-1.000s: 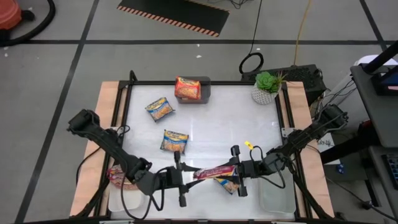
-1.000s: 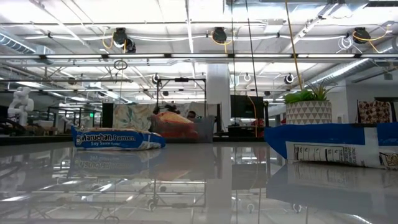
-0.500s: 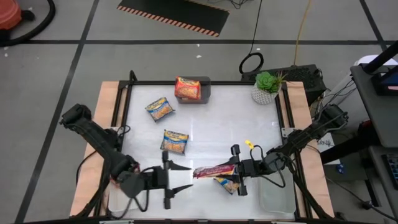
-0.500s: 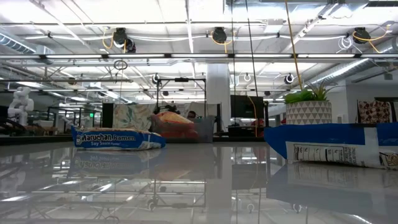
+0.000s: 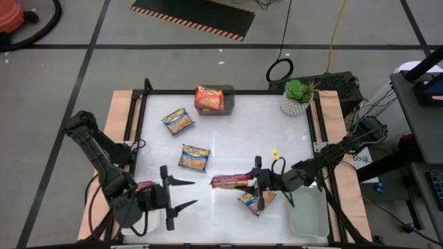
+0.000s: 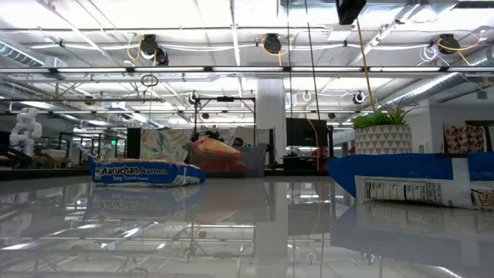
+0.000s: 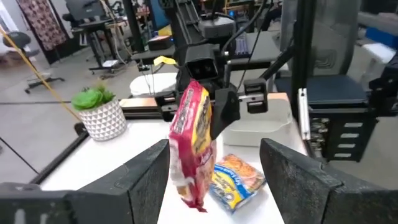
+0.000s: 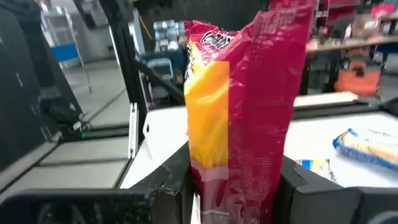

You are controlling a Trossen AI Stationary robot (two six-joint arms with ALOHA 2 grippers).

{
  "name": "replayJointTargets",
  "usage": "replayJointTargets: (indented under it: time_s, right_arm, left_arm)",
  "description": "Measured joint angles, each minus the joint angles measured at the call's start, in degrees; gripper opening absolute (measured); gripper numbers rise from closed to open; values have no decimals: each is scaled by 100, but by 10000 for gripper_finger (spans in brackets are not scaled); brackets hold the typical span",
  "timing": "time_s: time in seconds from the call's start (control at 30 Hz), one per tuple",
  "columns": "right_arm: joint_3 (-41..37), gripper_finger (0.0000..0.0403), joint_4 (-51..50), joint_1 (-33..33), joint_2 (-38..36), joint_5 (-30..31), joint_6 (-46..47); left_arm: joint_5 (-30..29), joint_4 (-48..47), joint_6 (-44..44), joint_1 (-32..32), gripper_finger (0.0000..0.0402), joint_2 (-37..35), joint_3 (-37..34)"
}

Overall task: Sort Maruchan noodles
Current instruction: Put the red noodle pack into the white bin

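Note:
A red Maruchan noodle packet [image 5: 234, 181] hangs over the table's near middle, with my right gripper [image 5: 255, 182] shut on it. Right below lies a blue-and-yellow packet [image 5: 256, 201]. My left gripper [image 5: 188, 194] stands open to the left of the red packet, apart from it; its wrist view shows the red packet [image 7: 193, 140] beyond the spread fingers. Two more blue-and-yellow packets [image 5: 178, 121] [image 5: 195, 157] lie flat on the table farther back. An orange packet [image 5: 209, 97] rests in the grey bin [image 5: 230, 100] at the far edge. My right gripper pinches the red packet's right end [image 8: 239, 177] between its two fingers [image 8: 171, 186]. The fingers come in level from the table's right. The packet stands on edge, sticks out toward the left and is lifted clear above the blue-and-yellow packet.
White trays sit at the near left [image 5: 138, 223] and near right [image 5: 308, 216] corners; something red [image 5: 144, 185] shows by the left one. A potted plant [image 5: 296, 97] stands at the far right corner. A black frame rims the table.
My left gripper has let go of the red packet's left end, opened, and drawn back toward the table's left edge, rising a little. The packet stays in my right gripper, which has rolled slightly; the packet's free end now points left, unsupported.

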Motion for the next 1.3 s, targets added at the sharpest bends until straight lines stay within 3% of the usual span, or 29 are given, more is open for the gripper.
replayJointTargets:
  time_s: [0.17, 0.33, 0.53, 0.63, 0.8, 1.3]
  right_arm:
    - [775, 113, -916, 0, 445, -145, 227]
    - [1845, 114, -1490, -56, 1352, -735, 220]
    - [2808, 115, -2007, -214, 2128, -1323, 215]
    - [2957, 115, -2059, -283, 2294, -1326, 247]
    - [2969, 115, -2108, -420, 2412, -1312, 407]
    - [2965, 116, -2394, -450, 2411, -836, 355]
  left_arm:
    - [151, -38, -327, 17, 255, 0, 0]
    - [1364, -381, -857, 126, 255, -35, 0]
    - [1928, -1197, -1324, 56, 255, -37, 0]
    - [2170, -1658, -1678, 58, 255, -37, 0]
    - [2003, -2143, -2036, 205, 255, -37, 0]
    - [2489, -2791, -2358, 932, 255, 199, 0]
